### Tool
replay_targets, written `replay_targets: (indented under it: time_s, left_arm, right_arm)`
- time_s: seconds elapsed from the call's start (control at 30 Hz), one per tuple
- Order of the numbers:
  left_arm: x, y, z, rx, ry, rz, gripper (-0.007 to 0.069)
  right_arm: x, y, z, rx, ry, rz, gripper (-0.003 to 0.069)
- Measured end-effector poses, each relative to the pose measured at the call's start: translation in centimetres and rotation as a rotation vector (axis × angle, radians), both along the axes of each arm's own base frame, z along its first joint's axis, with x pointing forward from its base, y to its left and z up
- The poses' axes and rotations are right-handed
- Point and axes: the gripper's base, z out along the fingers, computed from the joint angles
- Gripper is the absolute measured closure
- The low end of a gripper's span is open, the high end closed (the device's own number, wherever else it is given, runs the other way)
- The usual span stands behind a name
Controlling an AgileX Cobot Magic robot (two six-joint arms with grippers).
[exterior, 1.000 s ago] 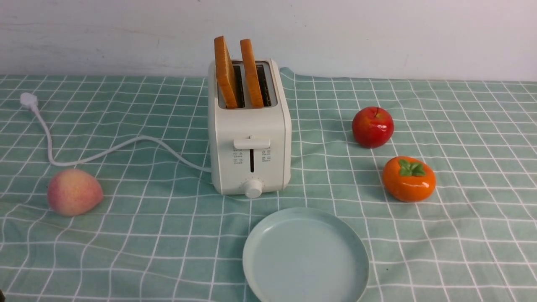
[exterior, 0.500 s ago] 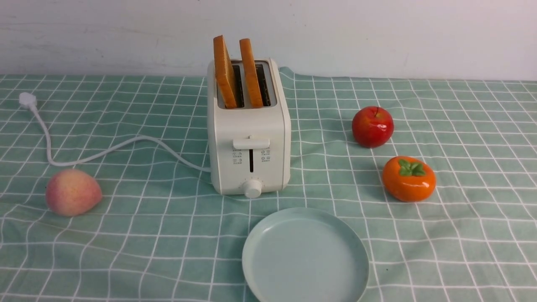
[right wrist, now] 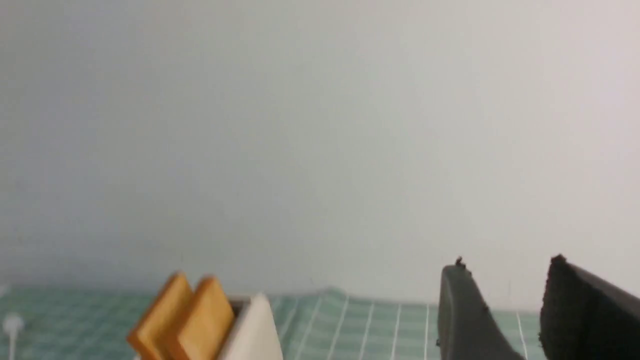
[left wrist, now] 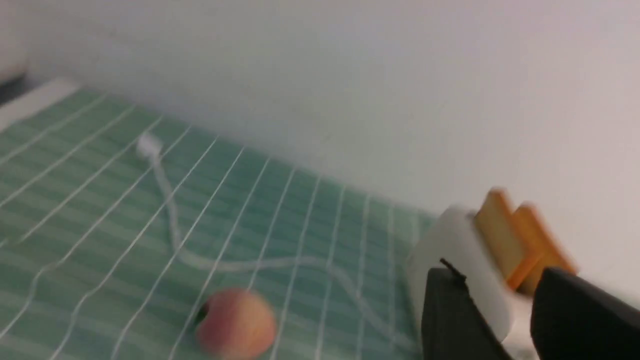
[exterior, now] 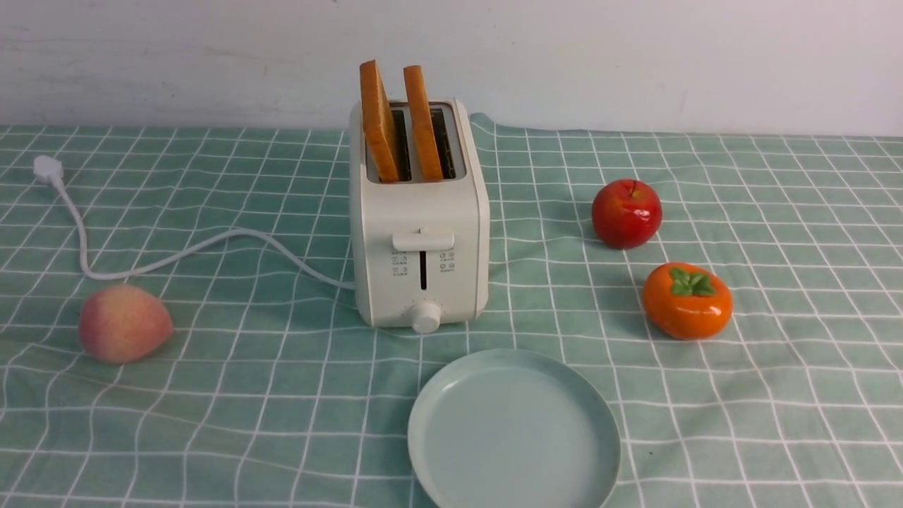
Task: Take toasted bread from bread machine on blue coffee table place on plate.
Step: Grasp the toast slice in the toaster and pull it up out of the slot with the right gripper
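Observation:
Two slices of toasted bread (exterior: 379, 120) (exterior: 422, 120) stand upright in the slots of the cream-white bread machine (exterior: 420, 240) at the middle of the blue coffee table (exterior: 211, 395). The pale blue-green plate (exterior: 513, 430) lies bare just in front of it. Neither arm shows in the front view. My left gripper (left wrist: 495, 274) is open and holds nothing, with the bread machine (left wrist: 460, 250) and toasted bread (left wrist: 515, 240) beyond its fingers. My right gripper (right wrist: 507, 264) is open with nothing in it, well off to the side of the toasted bread (right wrist: 185, 315).
A peach (exterior: 124, 323) lies at the left. A red apple (exterior: 626, 213) and an orange persimmon (exterior: 686, 300) sit to the right of the bread machine. The white cord (exterior: 176, 254) runs left to its plug (exterior: 48, 169). A white wall stands close behind.
A small dark shape at the front view's bottom left corner a second ago is gone. The toast, bread machine, plate and fruit have not moved.

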Motion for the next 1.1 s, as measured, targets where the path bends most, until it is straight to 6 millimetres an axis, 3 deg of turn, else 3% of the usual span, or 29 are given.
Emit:
replay_targets:
  time_s: [0.1, 0.27, 0.37, 0.4, 0.5, 0.57, 0.67, 0.87, 1.1]
  left_arm:
    - [0.4, 0.1, -1.5, 0.009, 0.162, 0.016, 0.0386]
    - [0.3, -0.6, -3.3, -0.095, 0.26, -0.023, 0.0386]
    - [0.4, -1.4, -4.8, -0.187, 0.332, -0.074, 0.0386]
    - [0.3, -1.5, -4.9, -0.197, 0.337, -0.083, 0.0386]
    - [0.3, -2.6, -6.4, -0.223, 0.394, -0.191, 0.0386]
    - [0.2, -3.0, -6.8, -0.211, 0.408, -0.246, 0.0386]
    - [0.0, -3.5, -7.2, -0.19, 0.434, -0.318, 0.0386]
    - [-0.5, -3.9, -7.5, -0.172, 0.496, -0.374, 0.0386]
    - [-0.9, -3.9, -7.8, -0.169, 0.545, -0.387, 0.0386]
  right_arm:
    - [3.3, 0.8, -1.9, -0.003, 0.159, 0.031, 0.0419]
    - [7.8, 2.9, -6.1, 0.024, 0.499, 0.153, 0.0419]
    - [10.6, 4.5, -7.0, 0.003, 0.636, 0.298, 0.0419]
    - [10.8, 4.7, -6.9, 0.003, 0.636, 0.315, 0.0419]
    - [13.4, 7.6, -5.4, -0.003, 0.597, 0.473, 0.0405]
    - [14.1, 9.5, -4.7, -0.005, 0.552, 0.529, 0.039]
    - [14.8, 13.6, -4.2, -0.03, 0.482, 0.607, 0.0349]
    - [16.7, 19.9, -5.3, -0.04, 0.405, 0.594, 0.0209]
    - [20.1, 23.1, -7.2, -0.067, 0.432, 0.519, 0.0099]
